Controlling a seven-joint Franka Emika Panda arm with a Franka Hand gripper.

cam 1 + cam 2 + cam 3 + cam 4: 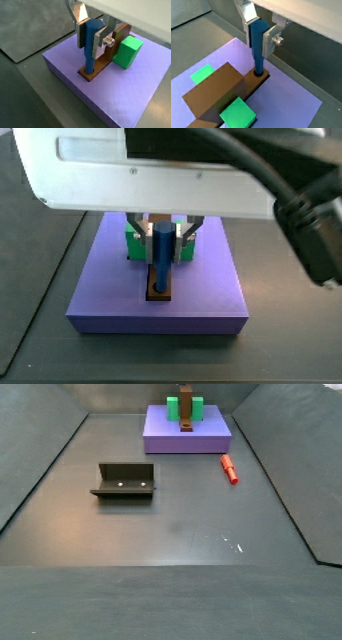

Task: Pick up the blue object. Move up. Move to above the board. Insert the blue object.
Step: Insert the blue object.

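Silver finger plates (100,39) of the gripper (260,33) were closed on the upper half of the blue object (89,47), which stood upright with its lower tip at the round hole in the brown strip (221,92) on the board (127,95). The peg appeared stiff, light and smooth; a high grip left its tip free. The green block (127,52) stood just beside the fingers, limiting room there. The red peg (229,468) and fixture (124,480) lay well apart.
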